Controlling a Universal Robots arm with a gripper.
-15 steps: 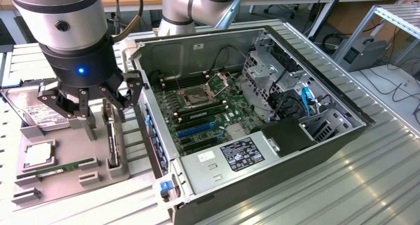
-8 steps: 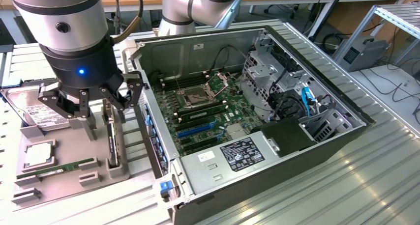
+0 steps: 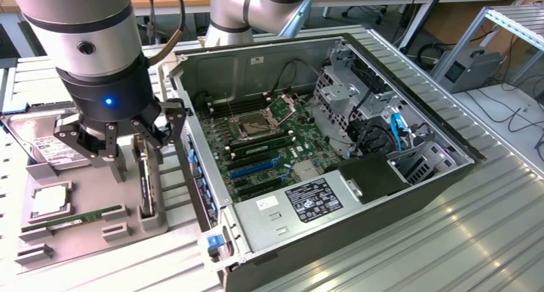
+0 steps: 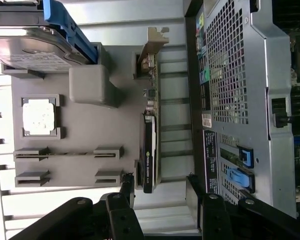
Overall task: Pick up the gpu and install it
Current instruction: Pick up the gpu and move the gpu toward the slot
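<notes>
Jaws: spread wide, holding nothing. They hang over the gpu (image 4: pixel 149 145), one finger (image 4: pixel 126 189) off each flat face, with a gap showing on both sides. No contact that we can make out.

gpu: below and between the jaws, standing on its long edge in a slot of the grey fixture (image 3: pixel 85 241). We judge it is set on edge so that its two broad faces are offered to the jaws. Its silver bracket (image 4: pixel 152 42) is at the end farthest from the jaws. From the exterior view the card (image 3: pixel 146 180) reads as a thin dark slab directly under the jaws.

Same fixture, off to one side of the jaws and well apart from the card:
- hard drive (image 3: pixel 38 142)
- processor (image 3: pixel 50 199) in its own pocket
- narrow RAM stick (image 3: pixel 72 220) lying in low cradles

The spacing likely gives the jaws room around each part.

On the other side of the jaws is the computer case (image 3: pixel 365 177). It lies on the worktop (image 3: pixel 459 241) with its side panel off. The motherboard (image 3: pixel 264 145) faces up, so its slots are open from above. The gpu is not yet lifted or installed.
</notes>
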